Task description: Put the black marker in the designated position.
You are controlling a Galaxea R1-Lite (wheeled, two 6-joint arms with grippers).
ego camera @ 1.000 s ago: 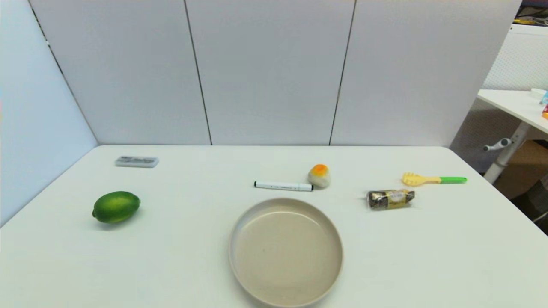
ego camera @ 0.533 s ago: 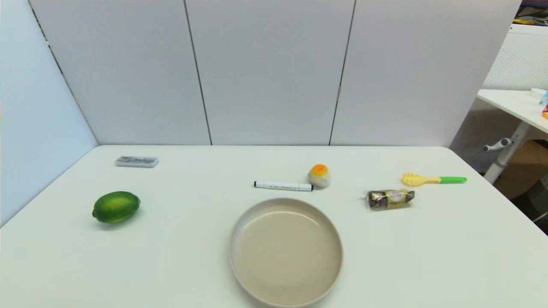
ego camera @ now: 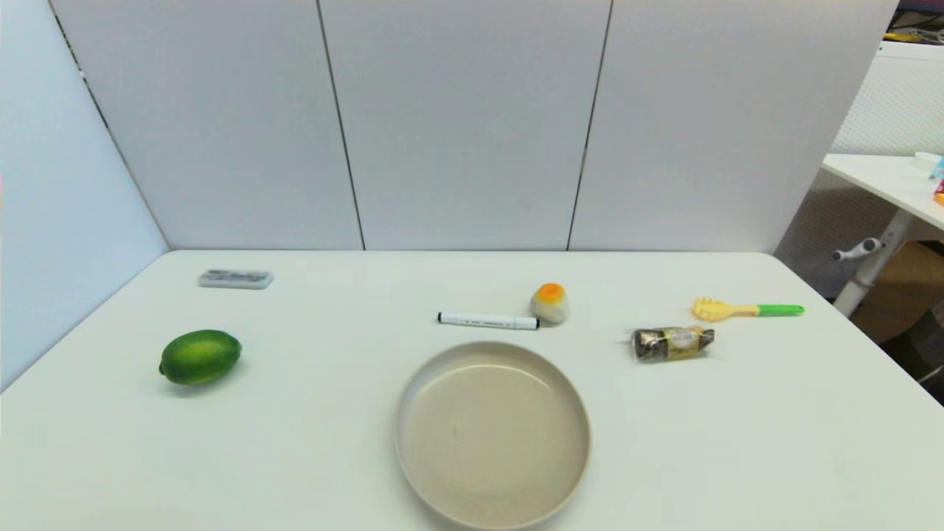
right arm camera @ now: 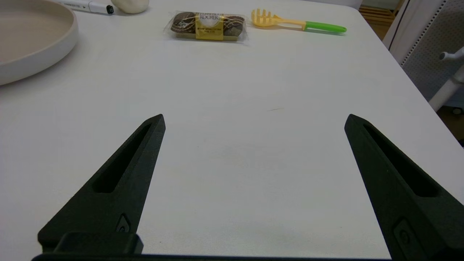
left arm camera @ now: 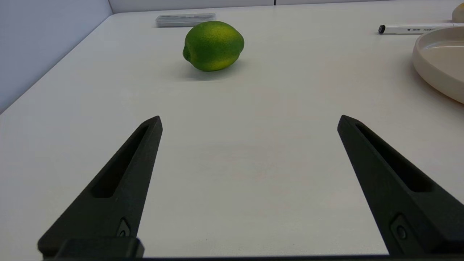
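White tabletop (ego camera: 310, 442): black marker (ego camera: 488, 321) lies at frame centre, just beyond the beige plate (ego camera: 413, 391), its tip near a toy egg (ego camera: 550, 302). Both grippers' fingers (left arm camera: 119, 181) (right arm camera: 123, 181) spread, empty; a careless reach could nudge the egg.

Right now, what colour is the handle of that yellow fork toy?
Bright green, on the yellow fork toy; the right wrist view shows it best.
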